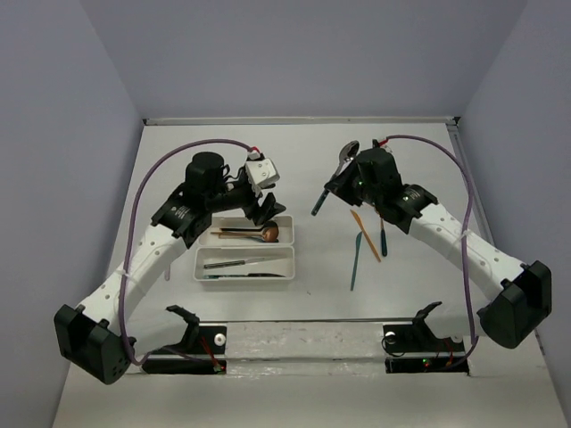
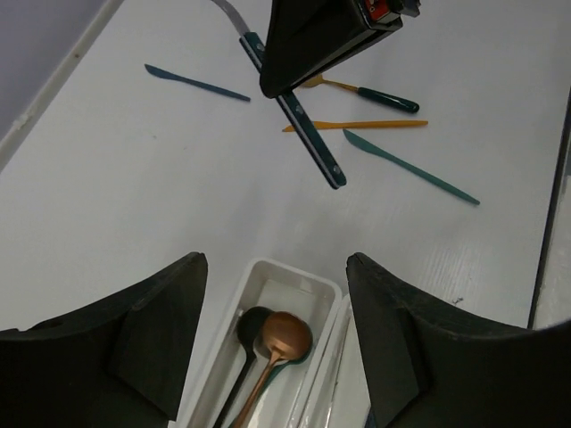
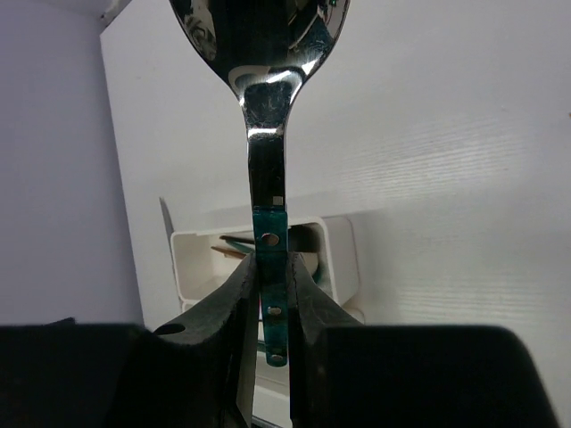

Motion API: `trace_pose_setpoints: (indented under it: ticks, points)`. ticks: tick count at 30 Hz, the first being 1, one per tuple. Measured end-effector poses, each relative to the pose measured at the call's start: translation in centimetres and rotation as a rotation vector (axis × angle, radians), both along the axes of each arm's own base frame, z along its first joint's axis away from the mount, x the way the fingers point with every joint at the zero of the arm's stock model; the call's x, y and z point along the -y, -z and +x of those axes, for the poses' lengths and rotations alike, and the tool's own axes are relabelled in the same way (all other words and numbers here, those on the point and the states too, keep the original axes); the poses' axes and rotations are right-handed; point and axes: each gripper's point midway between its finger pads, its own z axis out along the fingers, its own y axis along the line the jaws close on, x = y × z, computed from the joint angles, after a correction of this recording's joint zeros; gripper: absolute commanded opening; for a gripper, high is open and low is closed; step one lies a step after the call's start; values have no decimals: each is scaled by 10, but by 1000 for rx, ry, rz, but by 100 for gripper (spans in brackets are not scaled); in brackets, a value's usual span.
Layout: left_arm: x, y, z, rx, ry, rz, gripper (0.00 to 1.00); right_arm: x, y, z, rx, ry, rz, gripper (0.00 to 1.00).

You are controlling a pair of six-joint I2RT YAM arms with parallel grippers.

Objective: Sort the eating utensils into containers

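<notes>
The left hand (image 2: 275,267) stands wide open, empty; just below it the tray (image 2: 299,272) is cut off, hiding the handle ends of its copper spoon (image 2: 285,334) and black spoon (image 2: 252,323). The right hand (image 3: 269,276) pinches a silver spoon (image 3: 263,134), bowl cropped; a teal knife (image 1: 355,260) lies near it on open worktop (image 1: 294,152)

- Left pincer (image 2: 275,267) gapes wide, straddling the white tray (image 2: 299,275).
- Copper spoon (image 2: 284,337) and black spoon (image 2: 252,323) lie in the tray.
- Beyond the tray, right pincer (image 2: 287,78) clamps a teal-handled utensil (image 2: 310,135) above the worktop (image 2: 134,187).
</notes>
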Motion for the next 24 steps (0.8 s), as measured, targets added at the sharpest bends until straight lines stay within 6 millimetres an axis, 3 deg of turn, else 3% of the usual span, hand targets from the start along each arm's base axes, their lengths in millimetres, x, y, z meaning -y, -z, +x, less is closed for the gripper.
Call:
trace_pose_setpoints:
  ticks: [7,12,16,18,20,24]
  points:
    - [24,32,2,-150,16,8,80,-49,-18,1,48,-77,68,0]
    - [34,39,3,-192,20,-4,80,-76,-19,-1,57,-124,94,0]
    - [36,35,8,-179,6,-20,77,-86,-13,-1,44,-141,99,0]
    - [37,35,12,-176,-8,-22,69,-90,-11,-2,42,-147,103,0]
    - [37,40,16,-187,-23,-15,62,-92,-11,-3,40,-156,108,0]
    - [36,56,25,-208,-63,20,62,-97,-15,-4,50,-168,125,0]
